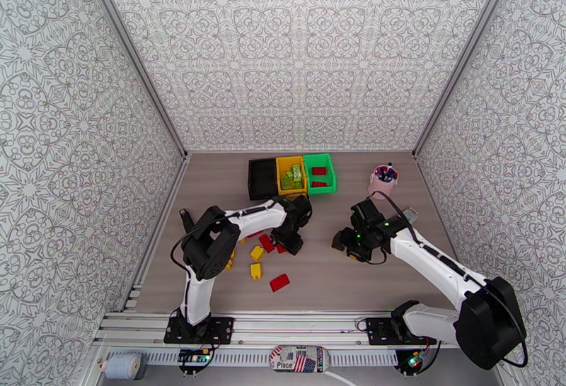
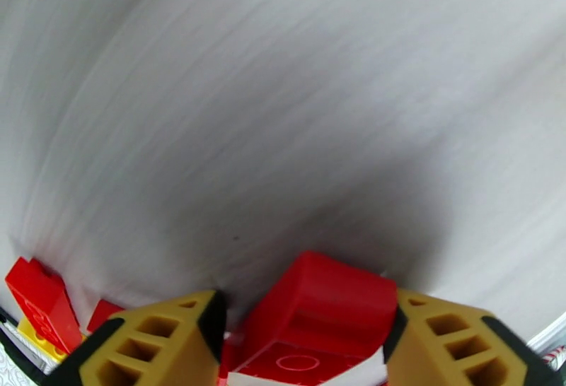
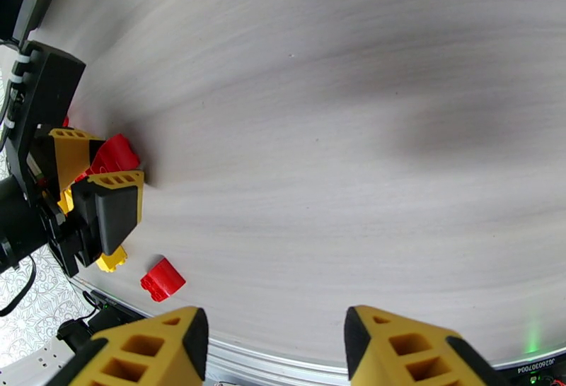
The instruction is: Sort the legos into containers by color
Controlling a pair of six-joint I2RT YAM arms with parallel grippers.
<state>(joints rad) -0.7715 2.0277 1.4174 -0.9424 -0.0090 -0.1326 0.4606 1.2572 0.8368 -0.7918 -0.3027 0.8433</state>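
Fingers of left arm [image 2: 163, 338] pinch red lego [image 2: 318, 310] low over tabletop [image 1: 368, 288], likely bound for green bin [image 1: 331, 168], which holds reds [image 1: 318, 170]. Right fingers [image 3: 141, 352] wide, empty, held apart to avoid crowding.

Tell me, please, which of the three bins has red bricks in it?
The green bin, at the right end of the row: red bricks lie inside it, while the yellow bin holds light green ones.

Black bin [image 1: 263, 179], yellow bin [image 1: 290, 159], green bin [image 1: 331, 172] were plain. Red brick [image 1: 279, 282], yellow brick [image 1: 255, 271] too. Cup [image 1: 382, 186] was pink. Walls [image 1: 297, 48] bore grey-white floral pattern. Table [image 1: 368, 281] looked grey woodgrain.
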